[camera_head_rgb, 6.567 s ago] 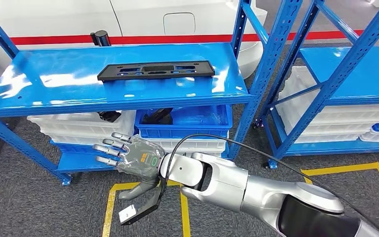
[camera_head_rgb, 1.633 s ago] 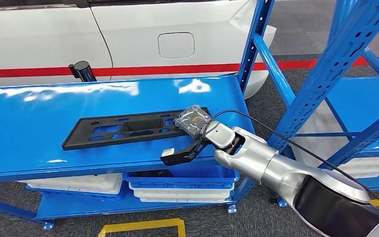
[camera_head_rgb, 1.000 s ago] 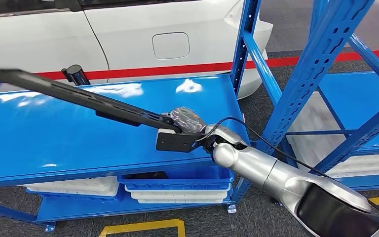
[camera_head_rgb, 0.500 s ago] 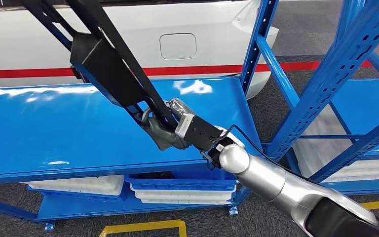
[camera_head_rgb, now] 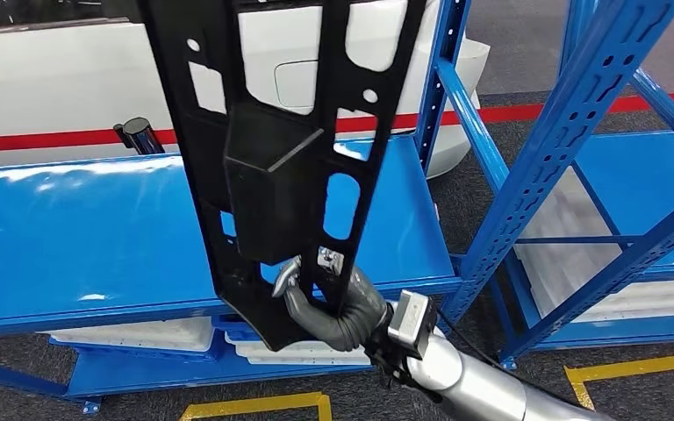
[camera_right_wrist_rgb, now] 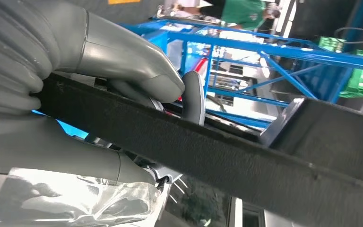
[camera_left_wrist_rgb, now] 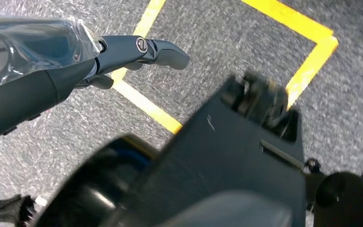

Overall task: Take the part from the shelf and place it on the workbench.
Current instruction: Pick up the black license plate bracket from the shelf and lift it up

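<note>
The long flat black plastic part (camera_head_rgb: 272, 149) with cut-out slots stands nearly upright above the glossy blue metal shelf (camera_head_rgb: 79, 237), its lower end at six o'clock clamped by the right hand (camera_head_rgb: 333, 303). The left hand (camera_left_wrist_rgb: 52, 71) hangs over grey carpet, fingers loosely extended, holding nothing.

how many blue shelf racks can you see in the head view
2. One rack stands behind the black part that the right hand holds up; the other rack is on the right, with white bins on its lower level. More may lie outside the frame.
</note>
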Tool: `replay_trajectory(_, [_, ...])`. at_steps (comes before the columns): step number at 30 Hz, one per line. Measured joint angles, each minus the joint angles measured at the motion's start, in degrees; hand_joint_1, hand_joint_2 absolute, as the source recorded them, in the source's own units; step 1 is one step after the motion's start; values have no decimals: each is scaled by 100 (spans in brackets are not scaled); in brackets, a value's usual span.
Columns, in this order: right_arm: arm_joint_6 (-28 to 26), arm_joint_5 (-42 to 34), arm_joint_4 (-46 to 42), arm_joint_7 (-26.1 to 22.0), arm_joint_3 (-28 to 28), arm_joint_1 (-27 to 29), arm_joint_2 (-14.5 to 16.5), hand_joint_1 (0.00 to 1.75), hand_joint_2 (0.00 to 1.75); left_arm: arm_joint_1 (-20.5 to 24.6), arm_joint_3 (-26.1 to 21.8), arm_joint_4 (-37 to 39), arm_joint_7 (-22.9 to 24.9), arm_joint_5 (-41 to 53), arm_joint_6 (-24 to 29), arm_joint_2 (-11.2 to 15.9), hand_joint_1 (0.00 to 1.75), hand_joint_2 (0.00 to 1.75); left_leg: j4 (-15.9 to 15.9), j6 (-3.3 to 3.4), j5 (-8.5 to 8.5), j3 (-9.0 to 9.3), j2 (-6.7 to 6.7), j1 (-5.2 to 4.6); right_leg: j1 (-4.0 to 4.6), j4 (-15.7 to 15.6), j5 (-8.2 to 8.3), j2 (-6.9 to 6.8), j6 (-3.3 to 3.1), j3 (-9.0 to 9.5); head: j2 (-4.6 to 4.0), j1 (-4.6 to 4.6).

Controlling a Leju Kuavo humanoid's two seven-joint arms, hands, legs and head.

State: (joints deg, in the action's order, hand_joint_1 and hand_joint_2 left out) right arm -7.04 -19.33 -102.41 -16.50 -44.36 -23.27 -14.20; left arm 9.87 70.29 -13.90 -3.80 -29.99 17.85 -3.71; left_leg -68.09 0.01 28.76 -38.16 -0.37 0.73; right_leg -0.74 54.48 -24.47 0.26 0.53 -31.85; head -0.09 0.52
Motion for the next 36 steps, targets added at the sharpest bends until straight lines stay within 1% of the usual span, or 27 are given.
replay_trajectory(1, [12,49,-66,-92,1,164,2,175,175,-13,-29,0,-58,-22,28,15,0,175,445,14,-207,220,0,1,0,0,-6,2,9,9,0,0])
replay_trajectory(2, [20,115,-131,-167,2,317,3,175,175,-18,-54,0,-122,-38,46,27,0,175,880,37,-357,435,-1,-13,13,6,-15,5,25,12,0,0])
replay_trajectory(3, [24,183,-192,-220,2,447,4,175,175,-19,-74,0,-189,-51,57,39,0,175,1185,67,-447,584,-3,-25,25,9,-20,8,44,10,0,4])
replay_trajectory(4, [24,250,-246,-250,2,557,4,175,175,-22,-91,0,-250,-56,64,46,0,175,1343,100,-475,659,-6,-40,34,12,-23,10,64,5,0,7])
replay_trajectory(6, [22,362,-340,-262,2,726,4,175,175,-36,-127,0,-352,-37,95,56,0,175,1396,178,-479,676,-10,-58,35,6,-17,12,120,-1,0,12])
replay_trajectory(8, [17,417,-419,-247,5,830,4,175,175,-35,-159,0,-472,3,181,63,0,175,1428,260,-511,690,-7,-49,17,135,-121,8,178,-49,0,13])
replay_trajectory(9, [6,430,-454,-233,9,865,4,175,175,-23,-171,0,-561,7,246,65,0,175,1445,296,-527,698,-4,-39,13,360,-265,7,202,-143,0,15])
replay_trajectory(11, [-32,445,-508,-195,26,945,3,175,175,0,-213,0,-808,-73,362,69,0,175,1450,334,-534,701,2,-37,9,1135,-664,5,231,-489,0,19])
replay_trajectory(12, [-54,458,-527,-174,37,998,3,175,175,5,-246,0,-929,-138,403,69,0,175,1449,338,-535,699,3,-39,8,1520,-812,5,242,-666,0,18])
replay_trajectory(13, [-69,471,-544,-156,48,1054,2,175,175,7,-285,0,-1021,-201,432,69,0,175,1448,338,-535,699,4,-42,8,1743,-863,5,247,-770,0,17])
replay_trajectory(14, [-79,483,-561,-142,58,1101,1,175,175,10,-321,0,-1073,-245,455,69,0,175,1445,338,-535,700,4,-43,8,1732,-799,5,246,-759,0,17])
replay_trajectory(15, [-84,490,-580,-133,67,1131,1,175,175,13,-353,0,-1096,-269,469,69,0,175,1443,336,-534,706,4,-43,8,1463,-634,4,238,-619,0,17])
replay_trajectory(17, [-86,494,-621,-125,86,1151,-1,175,175,27,-406,0,-1110,-287,488,67,0,175,1433,315,-527,719,2,-56,15,577,-262,2,207,-153,0,17])
replay_trajectory(18, [-90,495,-643,-125,95,1155,-1,175,175,35,-433,0,-1115,-292,492,66,0,175,1427,294,-524,721,2,-67,23,240,-153,2,181,18,0,16])
replay_trajectory(19, [-93,496,-662,-124,104,1162,-2,175,175,43,-457,0,-1119,-297,495,65,0,175,1423,266,-523,718,2,-78,33,57,-111,3,156,106,0,14])
replay_trajectory(22, [-102,508,-701,-114,125,1194,-4,175,175,55,-513,0,-1103,-332,496,66,0,175,1407,173,-512,699,3,-69,43,-3,-85,3,65,108,0,12])
replay_trajectory(23, [-107,511,-711,-111,134,1200,-3,175,175,56,-536,0,-1068,-357,496,67,0,175,1325,140,-448,661,4,-60,33,-12,-70,0,33,107,0,9])
replay_trajectory(24, [-117,515,-720,-112,143,1203,0,175,175,57,-564,0,-1016,-389,497,68,0,175,1129,104,-320,574,5,-50,17,-20,-53,-7,2,104,0,6])
replay_trajectory(25, [-135,520,-730,-116,150,1208,2,175,175,55,-594,0,-959,-421,500,69,0,175,809,70,-135,432,6,-37,8,-21,-42,-14,-18,98,0,3])
replay_trajectory(27, [-183,510,-742,-126,157,1239,6,175,175,36,-640,0,-867,-462,506,71,0,175,-35,17,262,65,7,-18,10,-16,-24,-24,-41,77,0,2])
replay_trajectory(28, [-202,492,-744,-125,161,1258,6,175,175,19,-659,0,-842,-474,508,72,0,175,-313,6,357,-51,7,-14,12,-13,-19,-26,-43,68,0,2])
replay_trajectory(29, [-215,465,-744,-118,164,1278,6,175,175,1,-679,0,-826,-484,509,73,0,175,-374,6,343,-63,7,-13,13,-12,-13,-25,-42,63,0,2])
replay_trajectory(30, [-225,443,-744,-111,169,1290,6,175,175,-11,-701,0,-819,-492,510,74,0,175,-162,16,213,57,7,-13,13,-12,-9,-23,-40,62,0,2])
replay_trajectory(32, [-237,414,-745,-101,184,1297,7,175,175,-14,-743,0,-818,-500,515,77,0,175,720,64,-164,511,5,-24,18,-12,-1,-19,-23,63,0,2])
replay_trajectory(33, [-244,409,-746,-98,191,1296,7,175,175,-9,-760,0,-818,-501,519,79,0,175,1108,98,-307,696,4,-39,28,-8,6,-18,-5,55,0,4])
replay_trajectory(34, [-249,401,-747,-95,197,1296,8,175,175,-8,-771,0,-818,-501,522,81,0,175,1345,128,-385,800,2,-57,37,-4,17,-18,19,42,0,7])
replay_trajectory(36, [-261,388,-748,-86,201,1297,8,175,175,-18,-785,0,-819,-501,527,83,0,175,1434,179,-430,806,0,-85,45,-1,47,-19,76,15,0,11])
